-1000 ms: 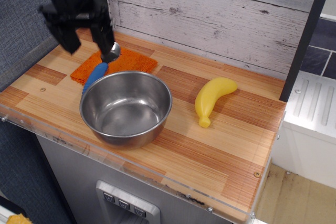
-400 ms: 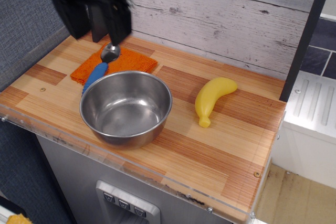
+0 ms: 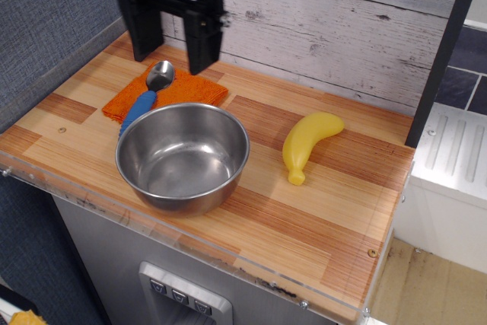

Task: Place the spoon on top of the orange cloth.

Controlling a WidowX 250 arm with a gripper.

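The spoon [image 3: 148, 93] lies on the orange cloth [image 3: 176, 92] at the back left of the counter, its silver bowl toward the wall and its blue handle pointing at the front left, over the cloth's edge. My gripper [image 3: 173, 49] hangs above and just behind the cloth. Its two black fingers [image 3: 203, 42] stand wide apart and hold nothing.
A steel bowl [image 3: 183, 156] stands right in front of the cloth, touching its front edge. A yellow toy banana [image 3: 306, 144] lies to the right. A white plank wall [image 3: 327, 28] runs behind the counter and a grey panel [image 3: 46, 28] stands at the left.
My gripper has let go of the spoon, lifted and moved right and back. The spoon stays on the cloth.
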